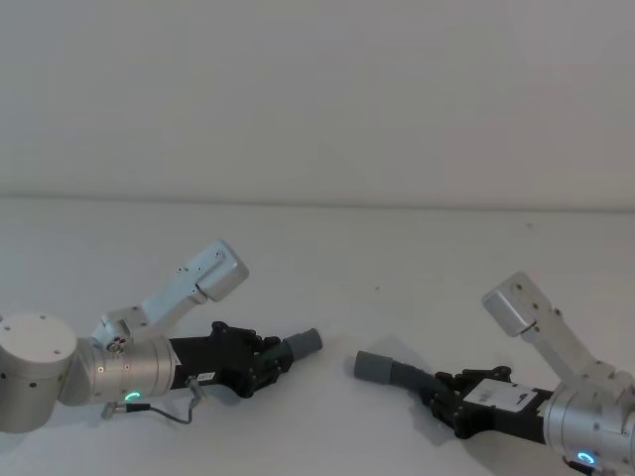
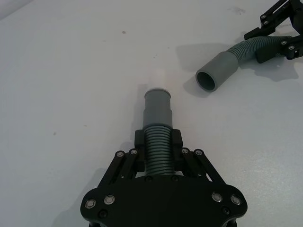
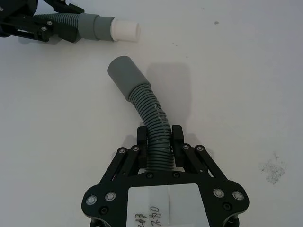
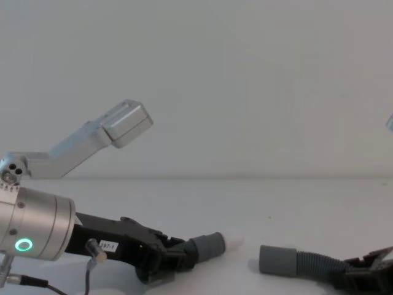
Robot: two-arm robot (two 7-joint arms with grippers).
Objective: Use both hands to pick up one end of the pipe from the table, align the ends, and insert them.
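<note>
Plain white table [image 1: 327, 258] is stretching back to a bare pale wall [image 1: 317, 99], and both arms are reaching low over it from the near corners. The left gripper [image 2: 157, 142] is squeezing its fingers against the ribbed part of the left hose piece [image 2: 157, 158], whose smooth grey cuff [image 2: 157, 106] is sticking out ahead of the fingers and ending in a short white tip [image 3: 125, 30]. The right gripper [image 3: 159, 137] is clamping the right hose piece [image 3: 150, 116] the same way, on the ribs, with the hose bending away from the fingers toward its plain socket cuff [image 3: 124, 78]. The two cuffs are facing each other near the middle of the table with a bare gap between them, not touching and not lined up (whether they are resting on the table or hanging just above it cannot be told). A small white sticker [image 4: 107, 246] on the left gripper's body seems to be reading "297-1", and a larger white label [image 3: 168, 205] on the right gripper is carrying handwriting cut off by the frame edge and not clearly readable. A green ring light [image 4: 23, 245] is glowing on the left wrist.
</note>
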